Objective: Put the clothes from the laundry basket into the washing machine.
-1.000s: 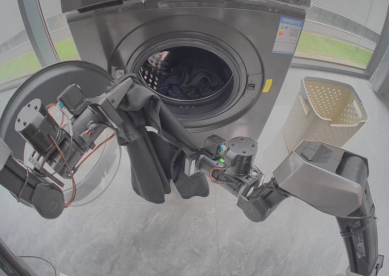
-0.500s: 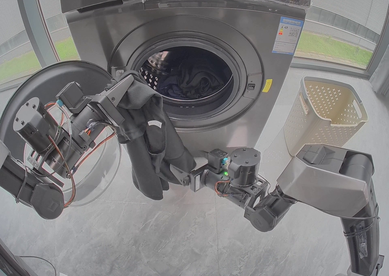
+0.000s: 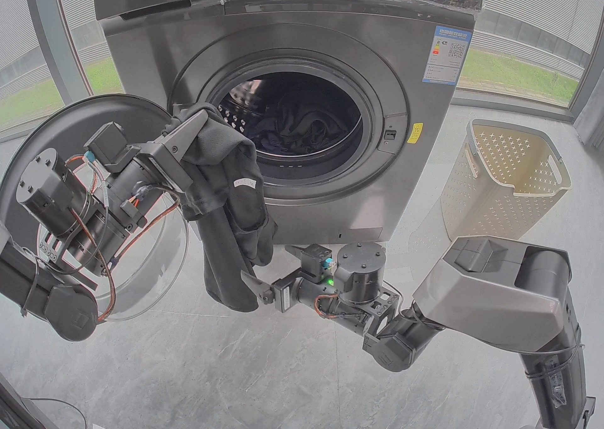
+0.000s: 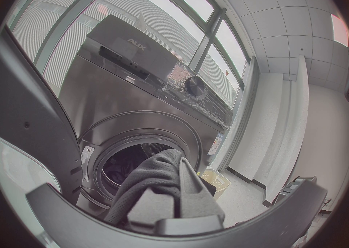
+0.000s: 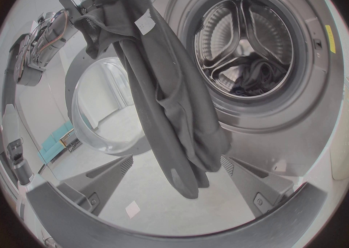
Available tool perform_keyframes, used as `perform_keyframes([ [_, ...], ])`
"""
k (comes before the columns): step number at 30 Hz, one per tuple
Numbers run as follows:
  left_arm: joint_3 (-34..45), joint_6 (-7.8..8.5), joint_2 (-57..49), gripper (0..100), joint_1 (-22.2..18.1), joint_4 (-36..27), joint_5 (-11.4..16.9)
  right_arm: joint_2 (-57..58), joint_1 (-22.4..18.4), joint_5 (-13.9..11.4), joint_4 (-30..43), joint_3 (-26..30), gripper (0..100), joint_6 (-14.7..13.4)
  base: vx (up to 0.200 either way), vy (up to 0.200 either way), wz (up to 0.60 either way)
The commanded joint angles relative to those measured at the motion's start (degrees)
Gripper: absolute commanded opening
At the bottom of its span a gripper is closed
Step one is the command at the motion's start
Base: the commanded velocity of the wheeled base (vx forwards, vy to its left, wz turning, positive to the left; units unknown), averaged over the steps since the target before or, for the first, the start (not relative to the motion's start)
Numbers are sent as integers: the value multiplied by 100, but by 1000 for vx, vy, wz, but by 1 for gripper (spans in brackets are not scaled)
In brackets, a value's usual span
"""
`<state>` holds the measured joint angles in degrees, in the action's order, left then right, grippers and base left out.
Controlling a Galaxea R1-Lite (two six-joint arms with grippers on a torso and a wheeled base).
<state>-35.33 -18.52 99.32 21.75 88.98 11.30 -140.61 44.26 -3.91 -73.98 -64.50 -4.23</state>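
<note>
Limp dark mesh garment (image 3: pixel 231 163), round perforated drum (image 3: pixel 250 97)

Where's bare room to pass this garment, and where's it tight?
Free: drum's upper half above the clothes inside; floor between machine and laundry basket. Crowded: the door's hinge side, where left gripper, garment and open right gripper cluster.
</note>
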Motion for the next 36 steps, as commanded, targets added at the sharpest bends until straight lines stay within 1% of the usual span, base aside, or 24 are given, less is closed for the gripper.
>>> perform_keyframes([
  [1,8,-3,-9,0,5,32,-5,-362,3,-13,33,-854,100,1,0,0,0],
  [6,8,-3,-9,0,5,32,-5,-433,-85,13,77,-1109,100,1,0,0,0],
  [9,8,-3,0,0,5,32,-5,-441,-85,31,77,-1267,100,1,0,0,0],
  [13,17,-3,0,0,5,32,-5,-547,-58,49,104,-1645,100,1,0,0,0],
  [17,17,-3,0,0,5,32,-5,-661,-32,66,95,-1777,100,1,0,0,0],
  [18,17,-3,0,0,5,32,-5,-661,-32,66,95,-1777,0,1,0,0,0],
  [26,8,-12,35,0,-21,32,4,-538,-32,75,16,-1671,0,-8,0,0,0],
  [30,17,-20,61,0,-65,32,4,-28,-102,92,7,-1126,0,-8,0,0,0],
  [31,8,-29,61,0,-74,32,13,244,-146,92,7,-827,0,1,0,0,0],
  [32,8,-38,61,0,-74,32,13,279,-146,92,7,-792,0,1,0,0,0],
  [34,0,-38,44,0,-83,23,30,719,-260,84,16,-282,0,19,0,0,0],
  [36,8,-47,44,0,-83,23,39,1062,-357,57,16,87,0,80,0,0,0],
])
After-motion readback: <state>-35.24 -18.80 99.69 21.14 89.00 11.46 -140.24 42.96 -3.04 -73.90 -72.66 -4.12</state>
